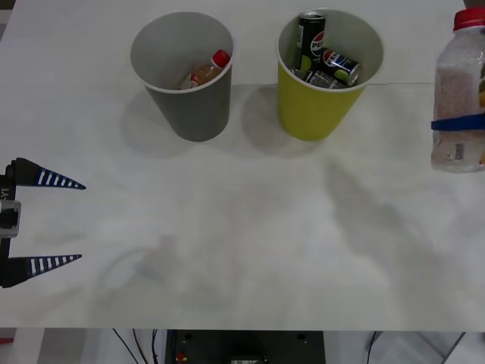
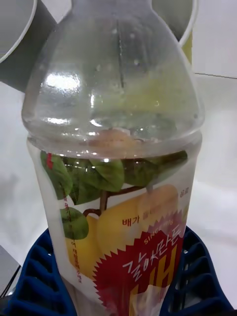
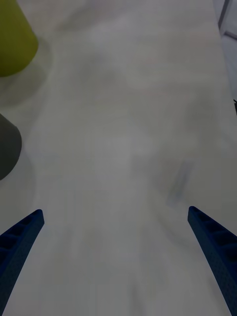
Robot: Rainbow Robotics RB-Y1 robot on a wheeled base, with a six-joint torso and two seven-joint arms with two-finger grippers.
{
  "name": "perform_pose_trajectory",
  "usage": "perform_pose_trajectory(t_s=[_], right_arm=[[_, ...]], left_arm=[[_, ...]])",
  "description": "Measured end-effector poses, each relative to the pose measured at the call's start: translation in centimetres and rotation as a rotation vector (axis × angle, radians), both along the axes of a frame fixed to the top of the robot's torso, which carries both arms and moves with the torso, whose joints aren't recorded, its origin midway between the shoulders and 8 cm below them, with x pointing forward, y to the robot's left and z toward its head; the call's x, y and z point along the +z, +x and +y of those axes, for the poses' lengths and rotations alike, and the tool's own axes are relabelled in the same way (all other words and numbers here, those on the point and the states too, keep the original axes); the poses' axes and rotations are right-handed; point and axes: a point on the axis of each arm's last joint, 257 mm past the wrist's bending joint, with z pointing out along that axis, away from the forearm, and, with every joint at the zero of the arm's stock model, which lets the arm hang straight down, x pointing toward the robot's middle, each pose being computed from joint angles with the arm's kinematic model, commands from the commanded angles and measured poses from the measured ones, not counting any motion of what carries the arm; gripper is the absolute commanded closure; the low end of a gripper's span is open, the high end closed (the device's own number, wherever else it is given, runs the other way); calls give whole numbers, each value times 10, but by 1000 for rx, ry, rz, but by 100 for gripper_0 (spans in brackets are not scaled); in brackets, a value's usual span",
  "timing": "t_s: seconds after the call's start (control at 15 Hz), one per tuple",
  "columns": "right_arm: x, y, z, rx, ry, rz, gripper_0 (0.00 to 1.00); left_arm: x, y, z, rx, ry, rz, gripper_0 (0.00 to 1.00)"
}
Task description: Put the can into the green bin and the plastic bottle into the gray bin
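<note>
Gray bin holds small bottle; green bin cans; right gripper pinches plastic bottle.

The plastic bottle runs off the right edge in the front view, so part of its label is lost. In the right wrist view its cap and base are both cut off, and the right gripper's fingers show on both sides of it. The green bin and gray bin are just slivers in the left wrist view.
</note>
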Motion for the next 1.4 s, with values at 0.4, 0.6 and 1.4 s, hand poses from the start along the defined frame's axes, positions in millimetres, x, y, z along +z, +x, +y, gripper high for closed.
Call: perform_pose_trajectory(t_s=[0.4,0.6,1.4], right_arm=[[58,37,69,199,-110,-10,100],[81,65,121,269,-153,-21,100],[107,114,333,421,-269,-115,100]], left_arm=[[0,0,0,0,0,0,0],[0,0,0,0,0,0,0],[0,0,0,0,0,0,0]])
